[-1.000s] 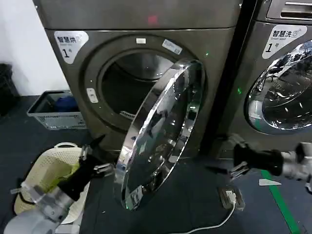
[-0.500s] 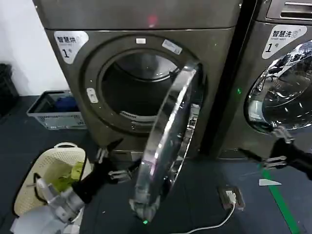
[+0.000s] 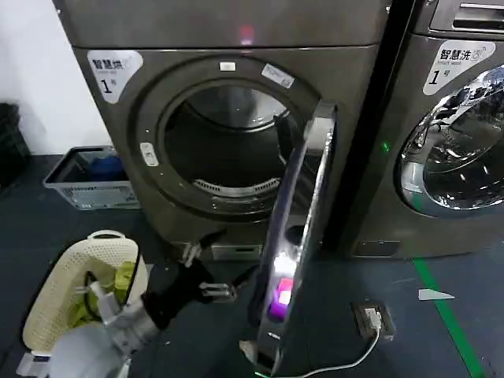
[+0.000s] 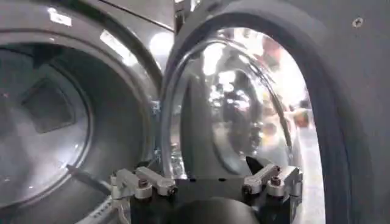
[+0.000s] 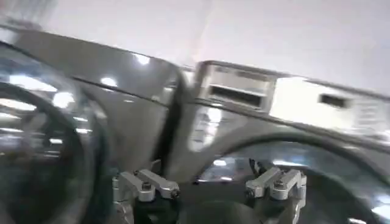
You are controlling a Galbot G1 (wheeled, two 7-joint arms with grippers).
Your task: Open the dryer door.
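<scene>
The dryer [image 3: 354, 87] is the bronze-grey machine with a small "1" label and a pink light [image 3: 246, 33]. Its round door [image 3: 298, 228] stands swung out, edge-on to me, and the drum mouth [image 3: 224, 153] is uncovered. My left gripper [image 3: 211, 272] hangs low in front of the dryer, just left of the door's inner side, open and holding nothing. In the left wrist view the left gripper [image 4: 207, 181] faces the door's glass bowl [image 4: 237, 109], beside the drum [image 4: 49, 122]. My right gripper [image 5: 210, 182] is open and empty, facing the machine fronts.
A similar machine [image 3: 441, 142] with a larger "1" label stands to the right. A cream laundry basket [image 3: 51, 303] and a grey crate [image 3: 79, 185] sit on the floor at left. A charger with white cable [image 3: 368, 319] and green tape [image 3: 449, 323] lie at right.
The door has swung farther out and to the right, from slanted to edge-on. My left gripper moved right along with it. The right gripper has left the head view.
</scene>
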